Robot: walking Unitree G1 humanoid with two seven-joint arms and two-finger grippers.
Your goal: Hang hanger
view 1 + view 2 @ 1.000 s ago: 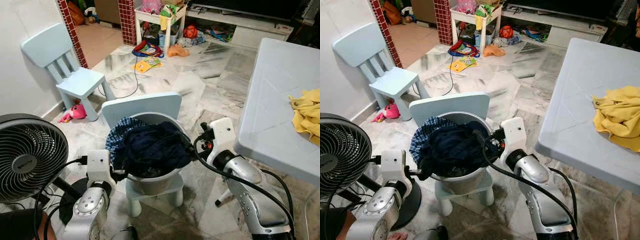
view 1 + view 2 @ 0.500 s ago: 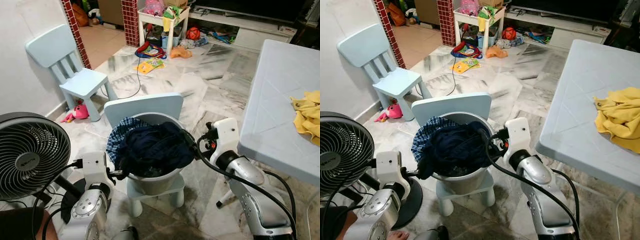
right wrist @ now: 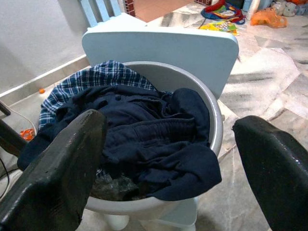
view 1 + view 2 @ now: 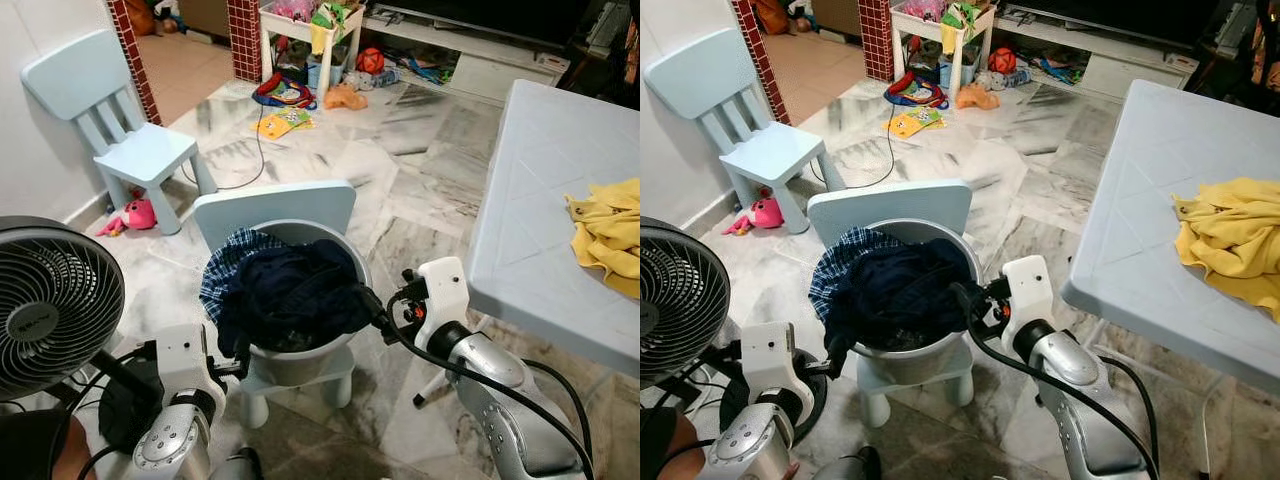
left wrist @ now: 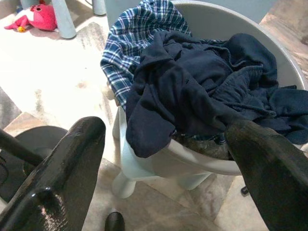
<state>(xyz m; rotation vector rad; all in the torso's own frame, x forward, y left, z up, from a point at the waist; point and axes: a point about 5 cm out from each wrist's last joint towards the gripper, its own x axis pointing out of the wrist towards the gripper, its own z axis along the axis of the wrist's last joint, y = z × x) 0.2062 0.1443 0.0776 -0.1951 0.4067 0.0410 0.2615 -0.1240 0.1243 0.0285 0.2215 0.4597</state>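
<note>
Two pale blue chairs (image 4: 110, 120) (image 4: 275, 215), one fan (image 4: 55, 305), one laundry bucket (image 5: 202, 159), one table (image 4: 545, 200).

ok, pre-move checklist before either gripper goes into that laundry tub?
1. Left gripper open: ok, fingers spread wide, nothing held.
2. Right gripper open: ok, fingers spread wide, nothing held.
3. Both grippers beside the grey tub, one on each side: ok.
4. Target reachable: ok, dark navy clothes are heaped on top and spill over the rim; a blue plaid shirt lies at the tub's far left side.
5. Hanger located: not ok, no hanger can be made out among the clothes.
6. Tub support: cannot tell, it sits on a small light blue chair; how steady it is does not show.
</note>
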